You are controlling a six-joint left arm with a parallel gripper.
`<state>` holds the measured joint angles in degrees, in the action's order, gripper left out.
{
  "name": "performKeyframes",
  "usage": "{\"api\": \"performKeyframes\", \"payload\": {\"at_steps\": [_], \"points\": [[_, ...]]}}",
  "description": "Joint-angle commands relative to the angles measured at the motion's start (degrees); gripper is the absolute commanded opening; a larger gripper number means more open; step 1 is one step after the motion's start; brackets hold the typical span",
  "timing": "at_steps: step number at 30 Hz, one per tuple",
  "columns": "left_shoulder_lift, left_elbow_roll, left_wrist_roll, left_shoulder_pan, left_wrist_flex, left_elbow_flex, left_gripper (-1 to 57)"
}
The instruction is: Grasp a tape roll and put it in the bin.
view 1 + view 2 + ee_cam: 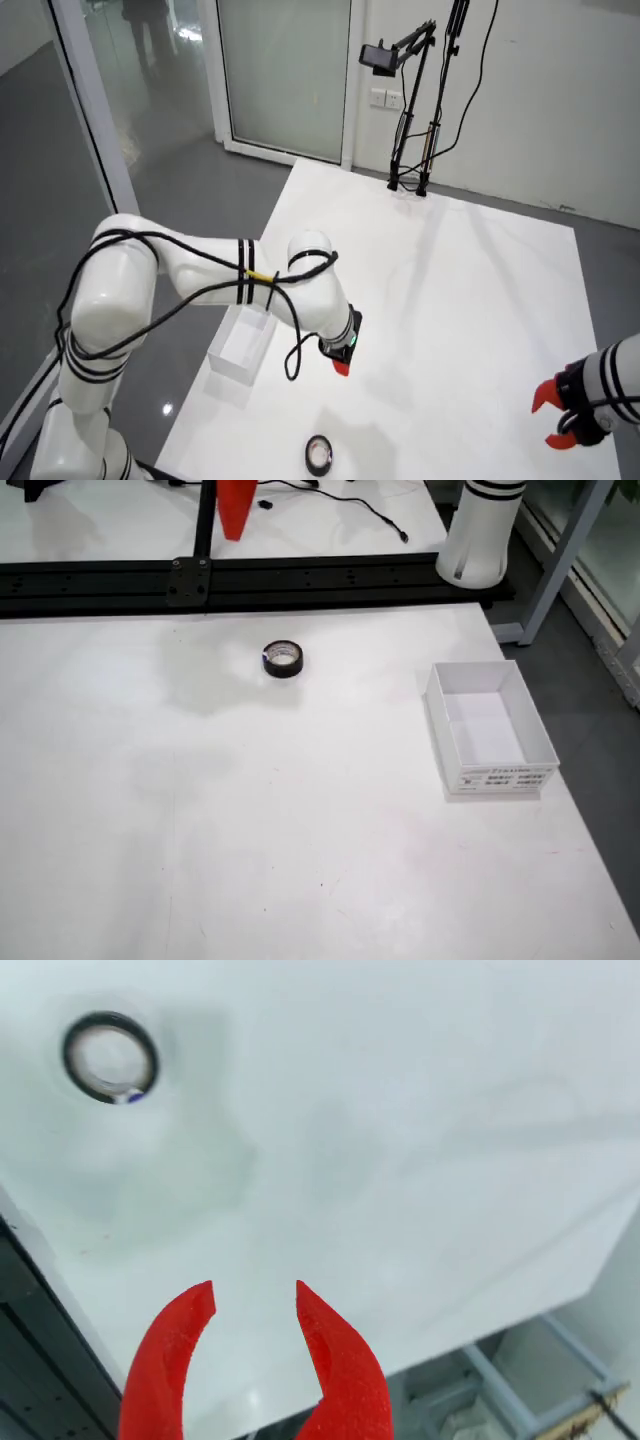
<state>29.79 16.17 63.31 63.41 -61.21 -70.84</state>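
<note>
The tape roll [110, 1057] is a black ring with a pale core, lying flat on the white table at the upper left of the wrist view. My gripper [255, 1305] has two red fingers, open with nothing between them, and hangs well above the table, apart from the roll. In the side view the gripper [342, 362] hovers beyond the tape roll [319, 453], with the white bin [243, 343] to its left. The overhead view shows the tape roll [283, 659] left of the bin [490, 730], which holds nothing.
The table's edges [70, 1290] fall away close to the fingers in the wrist view. A second arm with a red gripper [560, 415] stands at the right. A black rail [250, 580] and a white arm base [480, 530] line the table's far side.
</note>
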Motion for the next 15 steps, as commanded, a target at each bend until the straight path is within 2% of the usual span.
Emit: {"api": "performKeyframes", "payload": {"at_steps": [1, 4, 8, 15], "points": [[6.4, -4.0, 17.2, 3.1, 4.3, -7.9, 18.7], [8.4, -3.9, 21.4, 3.8, 4.3, -7.9, 18.7], [11.3, -5.5, 24.7, 4.2, 4.4, -7.9, 18.3], [15.3, -5.8, 29.3, 4.4, 4.5, -8.1, 17.7]]}}
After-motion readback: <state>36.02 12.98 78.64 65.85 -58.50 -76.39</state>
